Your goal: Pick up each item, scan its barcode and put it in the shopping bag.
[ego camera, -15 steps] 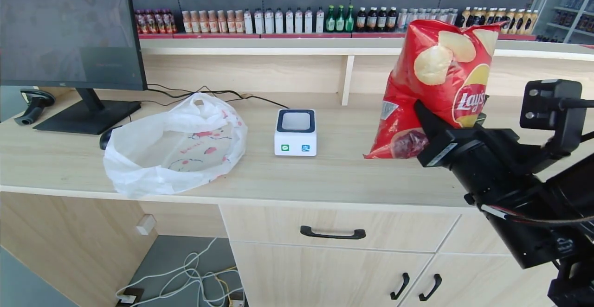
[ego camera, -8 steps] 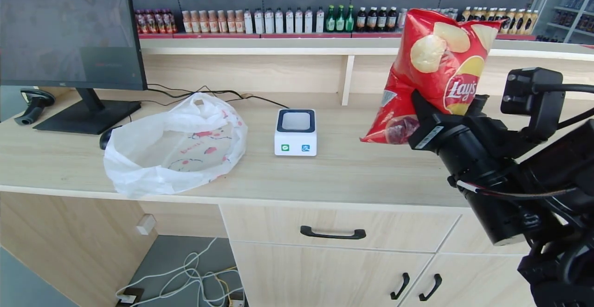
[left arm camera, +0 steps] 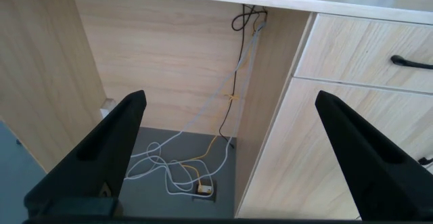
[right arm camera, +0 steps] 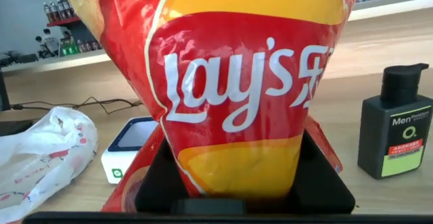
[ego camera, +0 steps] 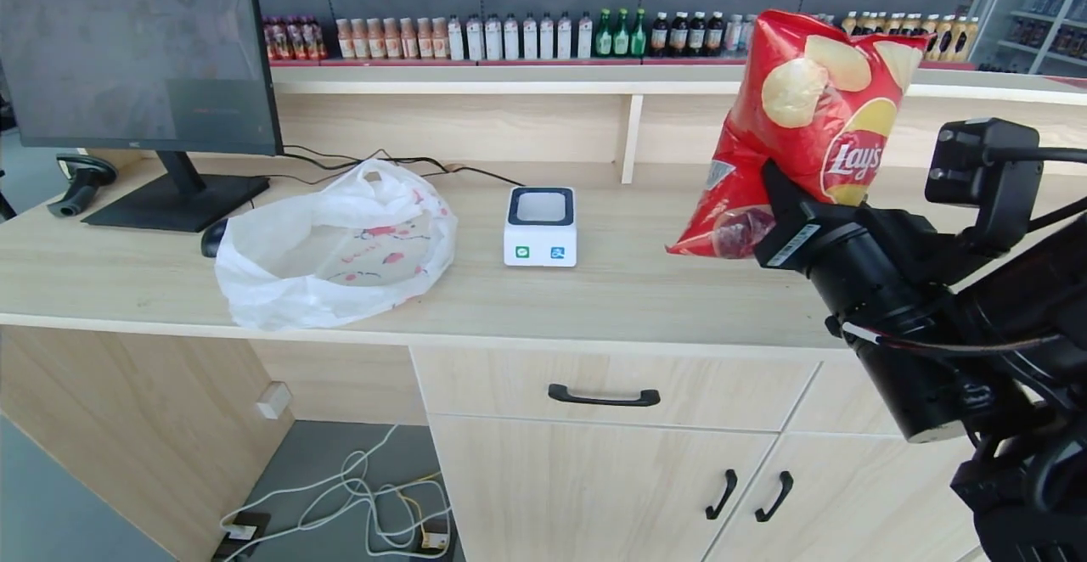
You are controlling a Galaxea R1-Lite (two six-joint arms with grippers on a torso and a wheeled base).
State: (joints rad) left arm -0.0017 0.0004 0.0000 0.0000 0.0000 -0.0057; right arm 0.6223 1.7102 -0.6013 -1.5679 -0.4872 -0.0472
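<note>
Holding the chips bag (ego camera: 815, 112) upright, the right tool (ego camera: 825, 205) is clamped on its lower part above the right end of the bench (ego camera: 637, 299), well apart from the scanner (ego camera: 541, 227) and from the open shopping bag (ego camera: 335, 248) on the scanner's left. Bare bench surface lies between chips bag and scanner, and the left tool (left arm camera: 230, 97) hangs below the bench edge with its fingers apart. Against one second ago, the chips bag sits about as high off the bench, and the head camera has shifted.

Shopping bag (ego camera: 335, 248) left of scanner (ego camera: 541, 227) — chip bag (ego camera: 807, 129) right.
</note>
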